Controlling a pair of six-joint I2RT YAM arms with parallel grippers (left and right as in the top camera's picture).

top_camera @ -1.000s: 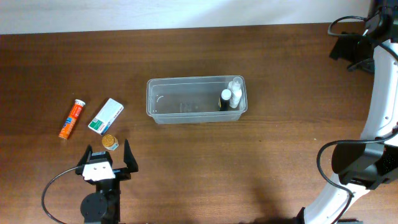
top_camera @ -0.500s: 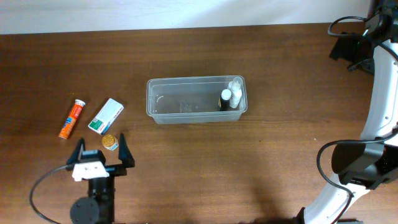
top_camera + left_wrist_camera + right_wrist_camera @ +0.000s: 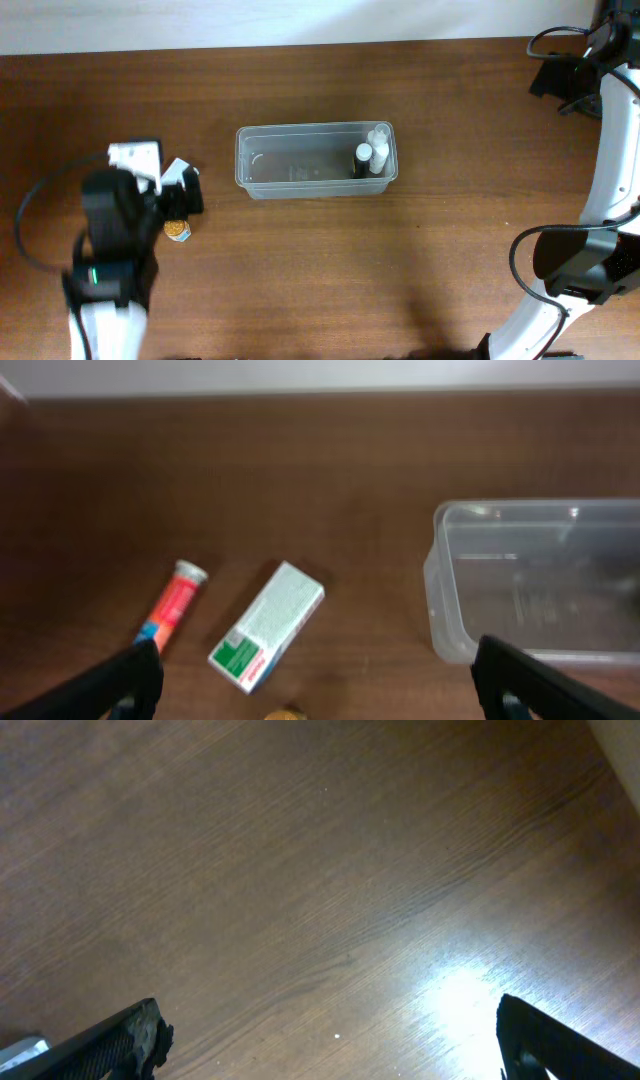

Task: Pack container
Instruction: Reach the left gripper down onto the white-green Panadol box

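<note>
The container (image 3: 300,160), a clear plastic tub, stands mid-table with small bottles (image 3: 366,156) upright at its right end. In the left wrist view it is at the right (image 3: 540,585). Left of it lie a white and green box (image 3: 268,625) and an orange tube (image 3: 172,605), with a small gold-capped jar (image 3: 178,230) just in front of them. My left gripper (image 3: 320,695) hovers open above these, nothing between its fingers. In the overhead view the left arm hides the tube and part of the box (image 3: 177,168). My right gripper (image 3: 330,1045) is open over bare wood.
The right arm (image 3: 610,170) stands along the table's right edge, with black cables at the far right corner. A pale wall runs behind the table's far edge (image 3: 320,378).
My left arm has swung up and leftward from the table's front edge, and it now covers the orange tube in the overhead view. Both grippers stayed open. The right arm has not moved.
</note>
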